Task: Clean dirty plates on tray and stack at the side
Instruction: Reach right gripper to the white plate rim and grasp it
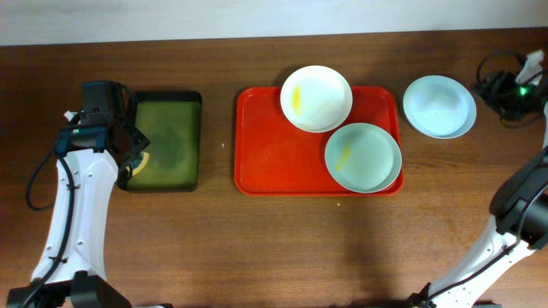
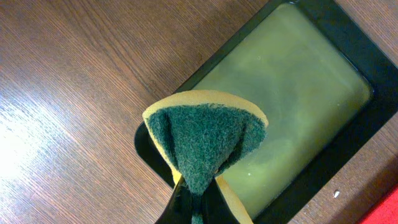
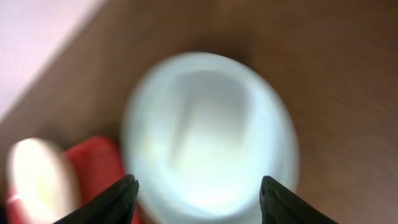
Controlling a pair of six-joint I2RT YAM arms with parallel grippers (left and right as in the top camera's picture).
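The red tray lies mid-table. On it sit a white plate with a yellow smear on the left side and a pale mint-blue plate with a yellow smear at the front right. A second pale mint-blue plate rests on the table right of the tray; it also shows blurred in the right wrist view. My left gripper is shut on a folded green-and-yellow sponge over the near corner of the dark green tray. My right gripper is open above the mint-blue plate beside the tray.
The dark green tray holds yellowish liquid. Cables and the right arm's gripper sit at the far right edge. Bare wooden table surrounds both trays.
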